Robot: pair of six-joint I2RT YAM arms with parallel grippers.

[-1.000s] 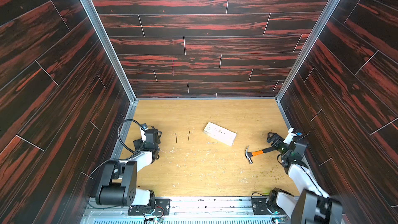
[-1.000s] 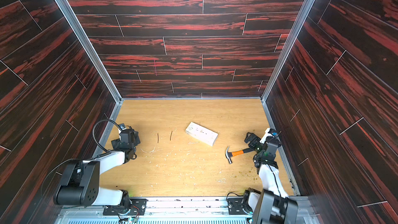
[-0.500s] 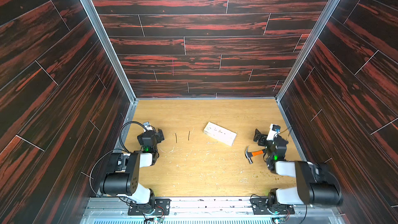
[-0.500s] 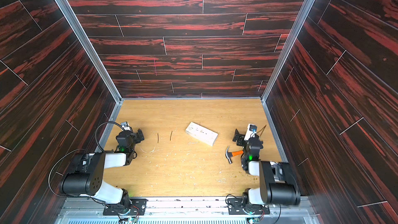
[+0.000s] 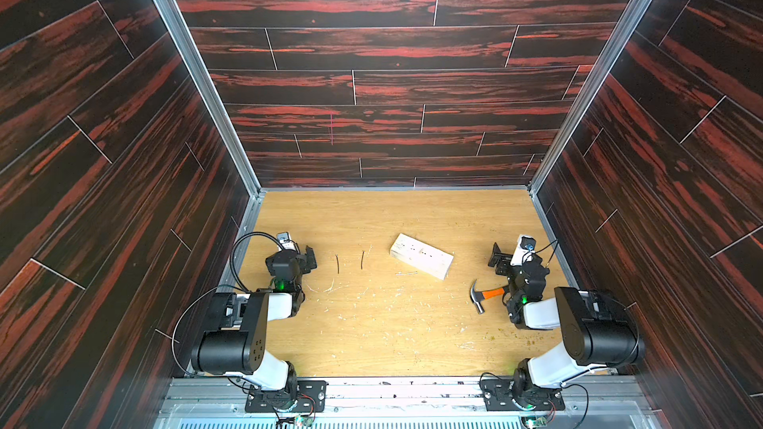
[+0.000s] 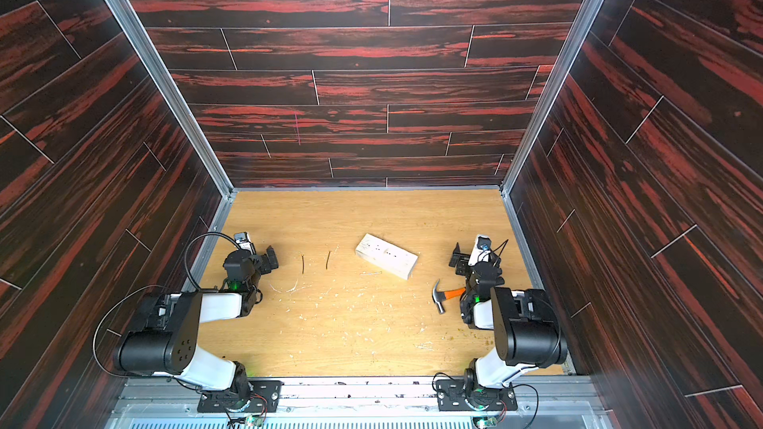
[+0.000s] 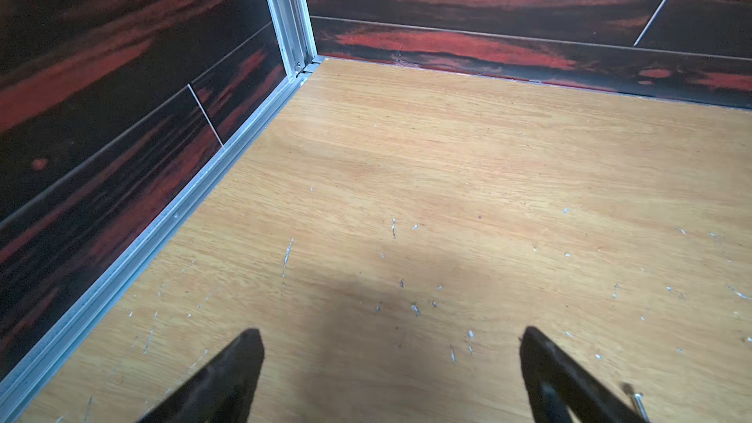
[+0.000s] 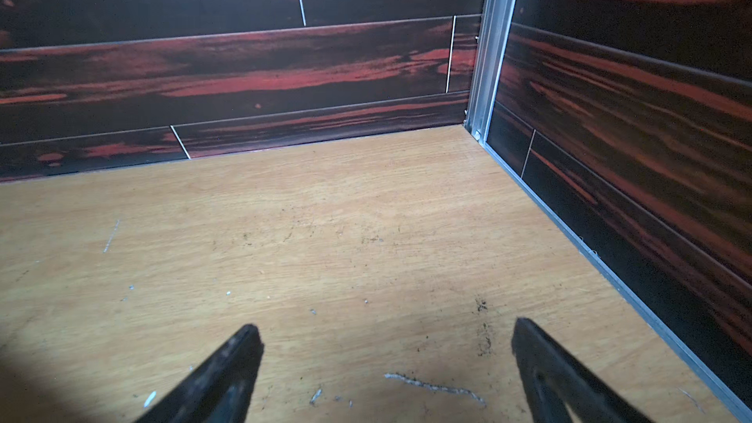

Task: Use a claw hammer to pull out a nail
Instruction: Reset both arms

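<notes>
- Lower right of both top views: the claw hammer point(image 5: 482, 298) lies flat on the tan wooden floor point(image 5: 392, 340), partly under the right arm point(image 5: 536, 313).
- Its long axis runs nearly across the frame with a slight tilt. The silver head points toward the centre, the orange neck rises to the right, and the black handle is hidden beneath the arm's wrist.
- The right gripper point(image 5: 497, 257) sits higher in the frame than the hammer, spread wide and holding nothing. Its wrist view shows only bare floor between the fingers.
- The hammer therefore lies behind and below those fingers, and this arm is much the nearer. A grasp would likely need the gripper drawn back over the handle.
- The left gripper point(image 5: 309, 257), at mid-left, is also spread wide and empty, well apart from the hammer.
- A pale wood block point(image 5: 421, 257) lies between the grippers, up and left of the hammer's head. Whether anything is driven into it is too small to tell.
</notes>
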